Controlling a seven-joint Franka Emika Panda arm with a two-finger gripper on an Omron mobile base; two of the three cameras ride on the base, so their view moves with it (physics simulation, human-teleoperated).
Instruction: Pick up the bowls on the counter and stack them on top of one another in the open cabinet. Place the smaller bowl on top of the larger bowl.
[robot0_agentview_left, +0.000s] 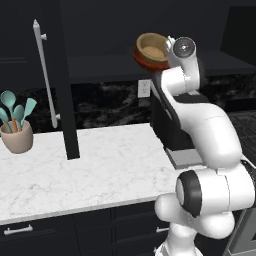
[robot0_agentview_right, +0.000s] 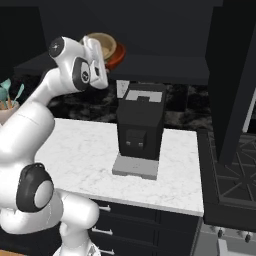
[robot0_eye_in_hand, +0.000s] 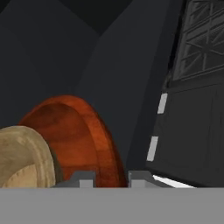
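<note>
I see my gripper (robot0_eye_in_hand: 112, 177) pinched nearly shut on the wide glossy reddish-brown bowl's (robot0_eye_in_hand: 81, 135) rim, small tan wooden bowl (robot0_eye_in_hand: 22, 157) nested inside, both tilted at the black cabinet shelf (robot0_agentview_left: 100, 65).

No readable text, label, brand or number appears anywhere, as far as these dim renderings show.

Pale tan matt wooden small bowl (robot0_agentview_left: 152, 49) inside glossy reddish-brown wide bowl (robot0_eye_in_hand: 76, 131); smooth white marble-look counter (robot0_agentview_left: 100, 170), brushed silver metal bar handle (robot0_agentview_left: 44, 70)
</note>
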